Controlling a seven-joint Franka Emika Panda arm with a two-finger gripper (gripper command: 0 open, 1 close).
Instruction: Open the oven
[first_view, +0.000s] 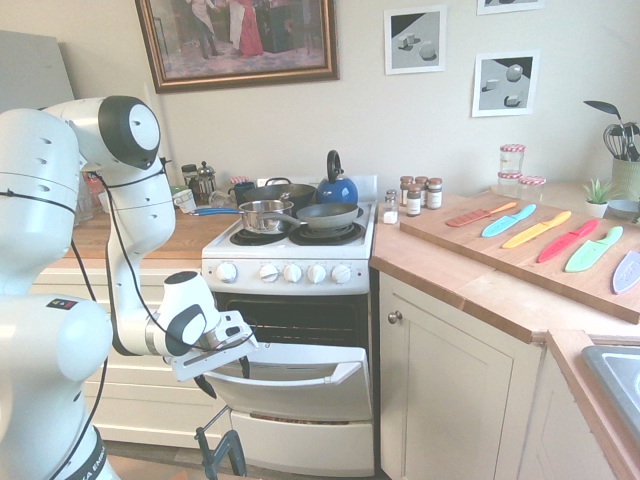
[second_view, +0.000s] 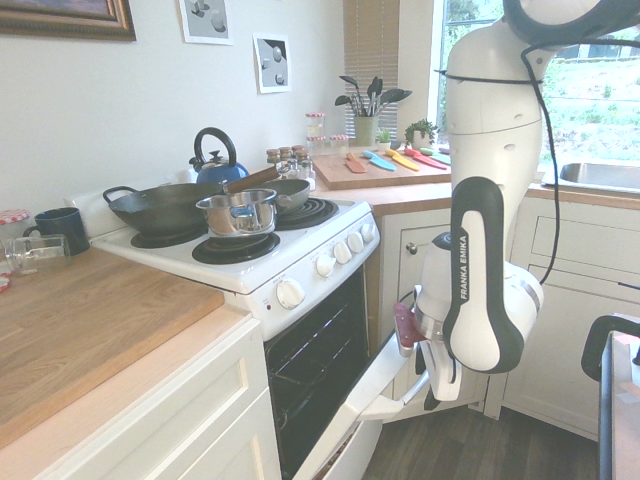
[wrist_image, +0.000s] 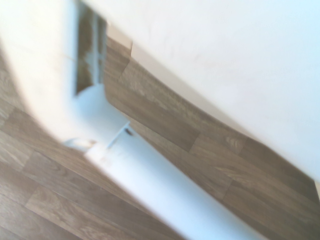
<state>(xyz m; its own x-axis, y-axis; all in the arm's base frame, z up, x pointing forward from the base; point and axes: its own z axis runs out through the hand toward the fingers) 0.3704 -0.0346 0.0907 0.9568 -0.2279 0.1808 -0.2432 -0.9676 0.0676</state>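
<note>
The oven (first_view: 290, 272) is a small white cooker with white knobs, standing between cream cabinets. Its drop-down door (first_view: 300, 398) hangs partly open, tilted outward, with the dark cavity showing above it. My gripper (first_view: 207, 383) sits at the left end of the door's bar handle (first_view: 290, 377), right against it. From the other side, the gripper (second_view: 432, 393) is at the outer end of the handle (second_view: 395, 405), in front of the oven (second_view: 300, 260). Up close, the wrist view shows the white handle (wrist_image: 150, 185) and door edge blurred over wood flooring.
A steel saucepan (first_view: 264, 214), frying pan (first_view: 328, 215), wok and blue kettle (first_view: 336, 188) crowd the hob. A cream cabinet (first_view: 450, 400) flanks the oven's right side. On the counter lies a board with colourful knives (first_view: 540, 232). A sink (first_view: 615, 375) is at far right.
</note>
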